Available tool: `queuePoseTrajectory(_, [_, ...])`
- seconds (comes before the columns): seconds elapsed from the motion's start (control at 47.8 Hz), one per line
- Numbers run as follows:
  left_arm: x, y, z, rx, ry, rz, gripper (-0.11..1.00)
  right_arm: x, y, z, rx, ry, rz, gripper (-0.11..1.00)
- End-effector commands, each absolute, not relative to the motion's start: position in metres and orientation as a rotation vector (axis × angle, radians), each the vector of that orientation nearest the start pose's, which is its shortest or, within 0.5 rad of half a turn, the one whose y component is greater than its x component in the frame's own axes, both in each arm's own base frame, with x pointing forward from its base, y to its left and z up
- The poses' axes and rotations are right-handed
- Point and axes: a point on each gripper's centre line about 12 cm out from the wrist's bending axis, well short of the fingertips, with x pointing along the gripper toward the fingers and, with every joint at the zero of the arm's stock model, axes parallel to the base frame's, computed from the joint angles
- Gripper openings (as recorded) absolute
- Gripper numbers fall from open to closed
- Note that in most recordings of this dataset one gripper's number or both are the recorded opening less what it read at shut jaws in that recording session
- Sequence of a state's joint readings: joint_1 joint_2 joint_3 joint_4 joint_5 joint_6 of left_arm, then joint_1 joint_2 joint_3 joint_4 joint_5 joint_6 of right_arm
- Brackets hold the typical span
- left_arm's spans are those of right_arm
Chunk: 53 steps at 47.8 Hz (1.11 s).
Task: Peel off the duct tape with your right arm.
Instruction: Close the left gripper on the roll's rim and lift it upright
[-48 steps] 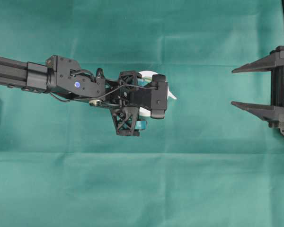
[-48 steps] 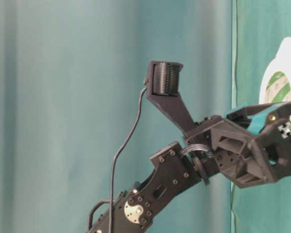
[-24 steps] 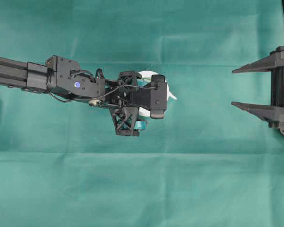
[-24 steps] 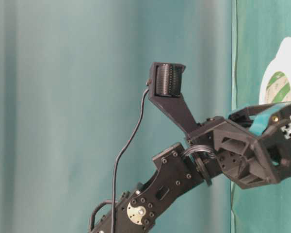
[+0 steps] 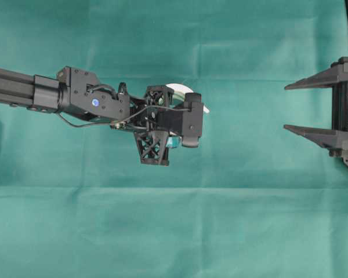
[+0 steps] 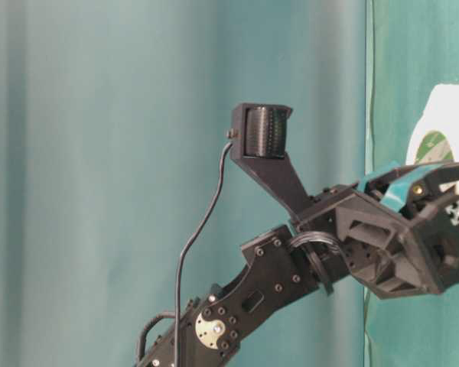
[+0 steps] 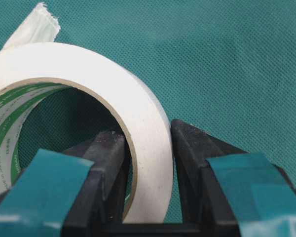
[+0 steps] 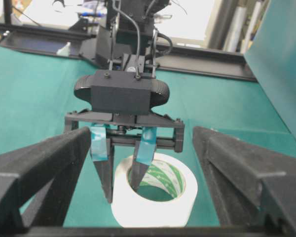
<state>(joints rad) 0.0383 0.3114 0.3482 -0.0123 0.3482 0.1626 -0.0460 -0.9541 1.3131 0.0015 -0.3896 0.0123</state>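
Here, a white roll of duct tape [image 8: 155, 190] lies flat on a green cloth [image 5: 232, 220], its hole facing up. The left gripper [image 7: 148, 148] reaches down from above and pinches the roll's wall: one finger stands inside the hole, the other against the outer white face, both touching. So the left gripper is clamped on the duct tape.

The right gripper [image 5: 304, 107] sits well apart at the right edge of the overhead view, its two long tapered black fingers spread wide with nothing between them, pointing toward the roll.

The loose white tab [image 7: 37, 24] sticks out from the far side of the roll, away from the left gripper. In the overhead view it points toward the right gripper.

The overhead view hides most of the roll under the left arm [image 5: 58, 95]; only a white sliver and the tab show. The left wrist view shows the pinch up close, with the greenish printed core [image 7: 10, 123] inside. The right wrist view shows the whole ring from the front. The table-level view catches only the roll's edge at the right border.
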Motion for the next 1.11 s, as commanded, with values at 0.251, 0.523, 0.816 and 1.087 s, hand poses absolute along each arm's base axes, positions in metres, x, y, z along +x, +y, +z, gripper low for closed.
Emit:
queuePoseTrajectory(0.251, [0.452,0.006,0.163,0.153,0.923,-0.072,0.23,0.191,-0.009,0.253,0.014,-0.048,-0.046,0.77])
queuePoseTrajectory(0.523, [0.45,0.003,0.207,0.161,0.869,-0.074,0.23,0.191,-0.009,0.251,0.014,-0.043,-0.046,0.77])
queuePoseTrajectory(0.816, [0.445,0.002,0.266,0.171,0.792,-0.072,0.23,0.193,-0.009,0.247,0.015,-0.023,-0.046,0.77])
queuePoseTrajectory(1.087, [0.441,-0.004,0.298,0.227,0.803,-0.108,0.23,0.198,-0.009,0.244,0.018,0.001,-0.048,0.77])
